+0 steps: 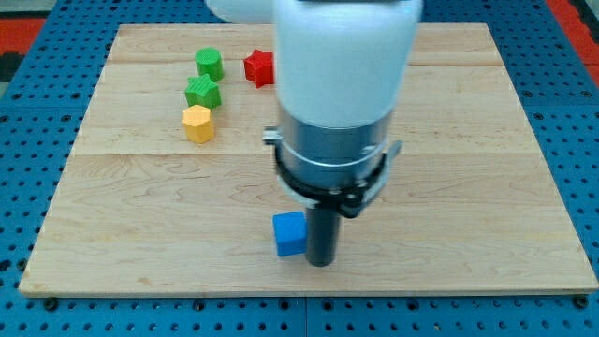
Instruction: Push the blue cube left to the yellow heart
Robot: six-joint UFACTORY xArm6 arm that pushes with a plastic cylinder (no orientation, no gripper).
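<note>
On the pale wooden board (pixel 468 140), which sits on a blue pegboard surface (pixel 28 112), the leftmost pieces form a small cluster near the view's top left: a yellow block (pixel 197 123) of faceted outline, its heart shape hard to confirm, with a green block (pixel 202 92) just above it and a second green block (pixel 209 64) above that. A red block (pixel 258 67) lies to their right, partly hidden by the arm's white and grey housing (pixel 337 94). Lower, near the view's bottom edge, the blue cube (pixel 289 233) rests well apart from the yellow block. The arm has no jaws, only a dark rod; its tip (pixel 320 263) stands just beside the cube's right face, seemingly touching, grasping nothing.
</note>
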